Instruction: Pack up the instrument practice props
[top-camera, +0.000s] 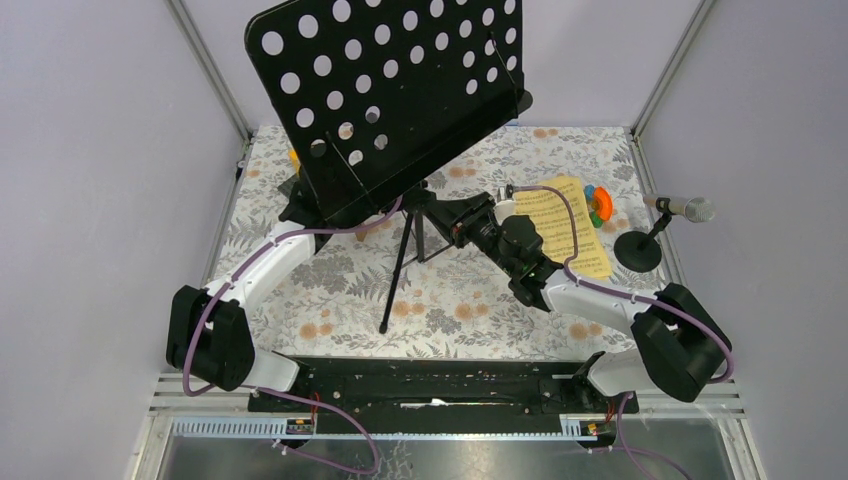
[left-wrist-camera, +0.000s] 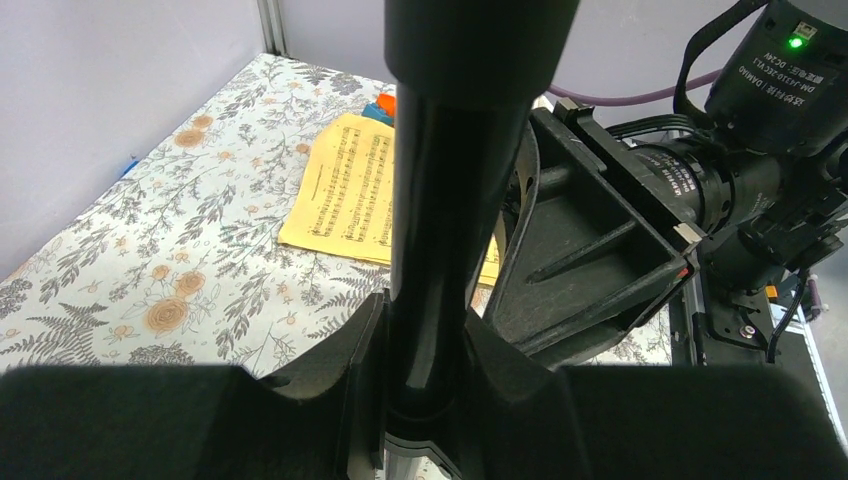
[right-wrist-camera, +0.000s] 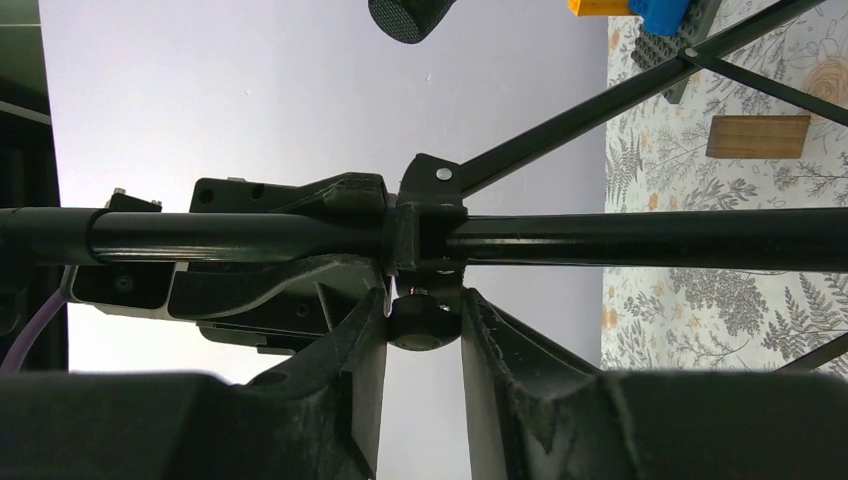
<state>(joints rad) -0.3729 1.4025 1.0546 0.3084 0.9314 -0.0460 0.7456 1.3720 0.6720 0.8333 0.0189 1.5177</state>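
Loosening the clamp knob, pinched by the part-closed right gripper just under the pole, is best done in small turns while that pole of the music rack is steadied, clasped tight in the left gripper.

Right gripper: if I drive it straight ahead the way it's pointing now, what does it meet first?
The clamp knob sitting between the right gripper's fingers, with the music rack's pole directly behind it. Nothing else lies nearer, as far as the wrist view shows.
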